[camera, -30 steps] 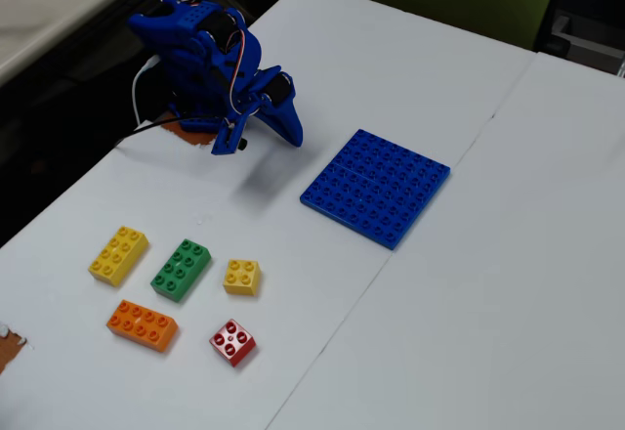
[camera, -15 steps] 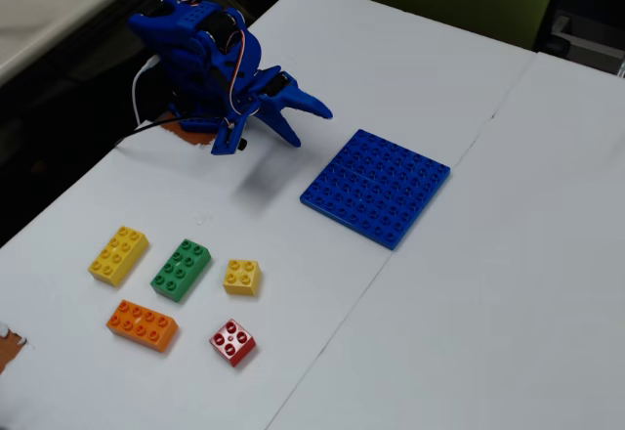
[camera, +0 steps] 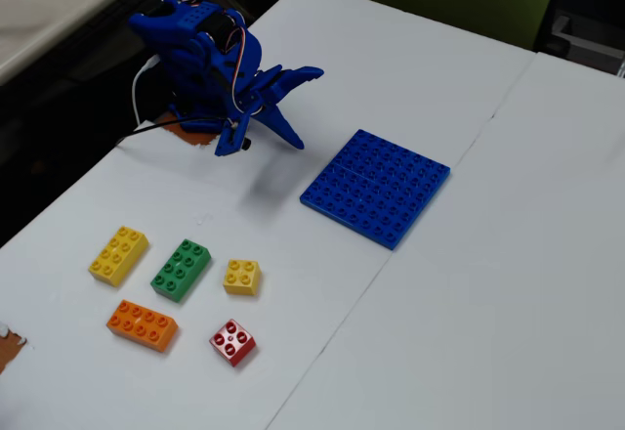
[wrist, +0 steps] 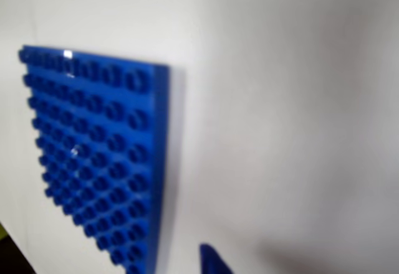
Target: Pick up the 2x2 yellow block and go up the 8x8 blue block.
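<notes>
The 2x2 yellow block (camera: 241, 277) lies on the white table among other bricks in the fixed view, well below and left of my gripper. The 8x8 blue block (camera: 376, 188) lies flat to the right of the arm; the wrist view shows it blurred at the left (wrist: 93, 155). My blue gripper (camera: 305, 107) hangs folded near the arm's base, open, with one finger pointing up-right and the other down-right, and nothing between them. In the wrist view only one blue fingertip (wrist: 212, 263) pokes in at the bottom edge.
A longer yellow brick (camera: 118, 254), a green brick (camera: 181, 269), an orange brick (camera: 143, 324) and a red brick (camera: 232, 342) lie around the small yellow one. A seam (camera: 410, 225) between two tabletops runs diagonally past the baseplate. The table's left edge drops off beside the arm.
The gripper has opened: one finger swung away from the other, out to the right and then upward. The arm's body and all bricks stayed in place.
</notes>
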### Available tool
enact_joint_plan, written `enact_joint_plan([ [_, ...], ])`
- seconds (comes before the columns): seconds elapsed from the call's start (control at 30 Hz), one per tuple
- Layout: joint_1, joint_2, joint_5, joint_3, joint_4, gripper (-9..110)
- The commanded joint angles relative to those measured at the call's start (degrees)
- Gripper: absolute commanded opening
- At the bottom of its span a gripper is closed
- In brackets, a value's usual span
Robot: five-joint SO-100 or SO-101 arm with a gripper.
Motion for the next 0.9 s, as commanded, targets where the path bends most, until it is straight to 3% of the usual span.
enact_joint_plan([
  [0.0, 0.53, 2.55, -14.06, 0.35, -6.42, 61],
  [0.3, 3.87, 2.37, -51.77, -2.9, -9.58, 47],
  [0.57, 11.16, -8.09, -81.21, -14.33, 0.35, 44],
  [0.87, 16.52, -28.65, -99.4, -31.46, 1.32, 39],
])
